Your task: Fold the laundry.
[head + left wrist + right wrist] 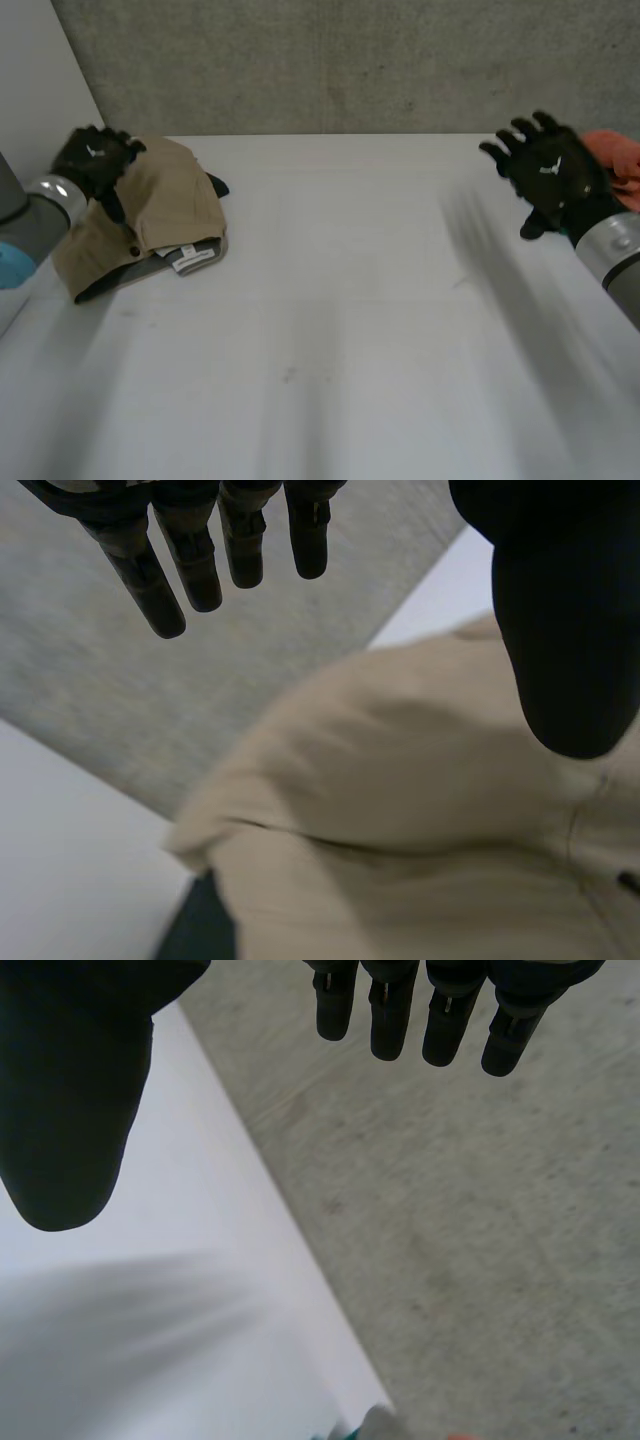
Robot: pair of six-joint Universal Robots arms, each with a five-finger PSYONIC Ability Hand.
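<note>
- Lying at the far left of the bench (pixel 330 300): a tan garment (pixel 150 215), doubled over into a rough bundle, with a white label (pixel 190 257) peeking out on its near side.
- Poised over the bundle's far-left edge: the left hand (pixel 95 160). Seen from its own wrist, fingers (pixel 200 550) straight and well apart from the thumb, closed on nothing, with the tan cloth (pixel 400 810) spread beneath the palm. Hard to say whether touching or just above.
- Raised at the far right of the bench: the right hand (pixel 548 172), fingers (pixel 390 1010) straight and splayed, empty, facing the grey wall (pixel 350 60).
- Just beside that hand, at the bench's right edge: an orange cloth (pixel 618 155), bunched up and partly hidden.
- Judged step: between pieces. Looks as if the tan item is not yet folded and is next in line.
- Next move, as a guess: keep the right hand raised by the orange cloth; bring the left hand down onto the tan bundle, pinch an edge, pull it to the open middle of the bench and spread it flat before any fold.
</note>
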